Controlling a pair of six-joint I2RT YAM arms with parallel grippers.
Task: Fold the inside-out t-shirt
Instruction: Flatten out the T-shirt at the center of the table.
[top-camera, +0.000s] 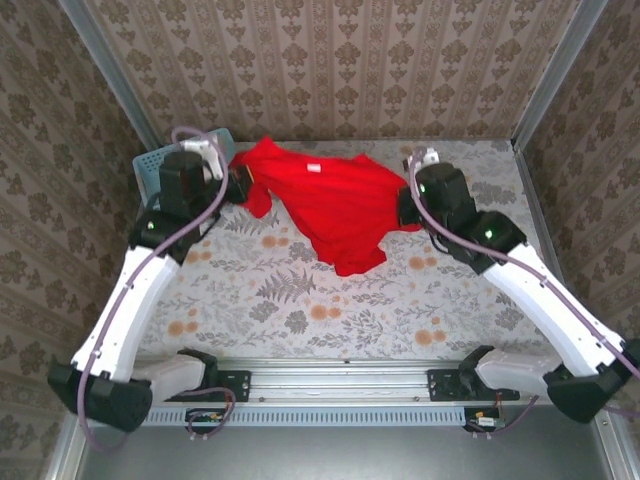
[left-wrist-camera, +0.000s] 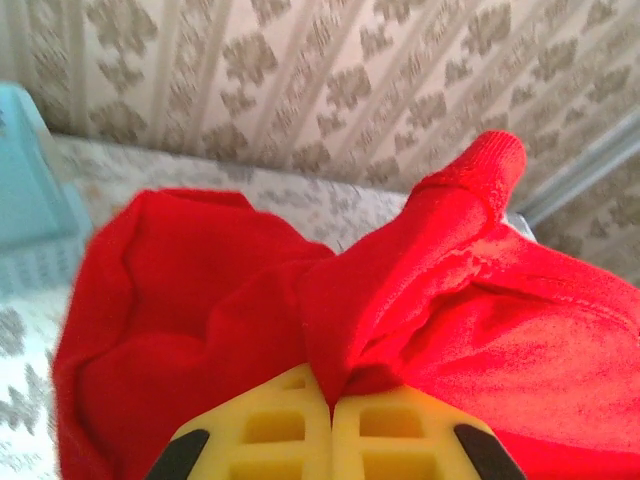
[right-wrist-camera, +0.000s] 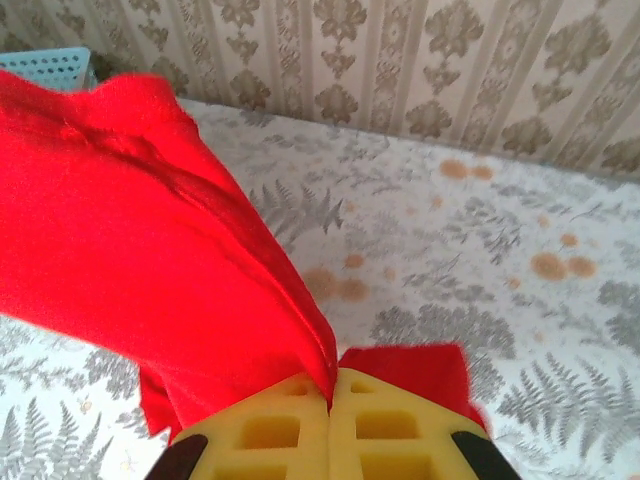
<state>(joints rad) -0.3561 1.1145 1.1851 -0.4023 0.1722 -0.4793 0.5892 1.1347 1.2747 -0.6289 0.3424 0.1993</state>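
Red soft-cloth inside-out t-shirt (top-camera: 330, 205) w/ short sleeves hangs in the air above the grey table w/ fern & orange flower print (top-camera: 300, 300). It is strung between the two hands, at the far side.

Left gripper (top-camera: 238, 185) is pinched tight on a fold of the red cloth. In the wrist view the left gripper (left-wrist-camera: 332, 405) has its yellow tips closed, & cloth pokes up right out of them & puffs out in front. Light blue plastic basket (top-camera: 150, 165) sits just beside that hand, on its outer side. Small white neck tag (top-camera: 313, 168) is past that hand, toward the other one.

Right gripper (top-camera: 405, 208) is clamped on the shirt's other edge. In the wrist view the right gripper (right-wrist-camera: 332, 385) has cloth rising from its tips, up & to its left.

Step, I think: both hands have a grip, shirt not flat yet, no fold made. Next, prob: lift & pull the hands apart to spread it flat, gently so the cloth doesn't slip out. Can't tell which part (sleeve or hem) each hand has.
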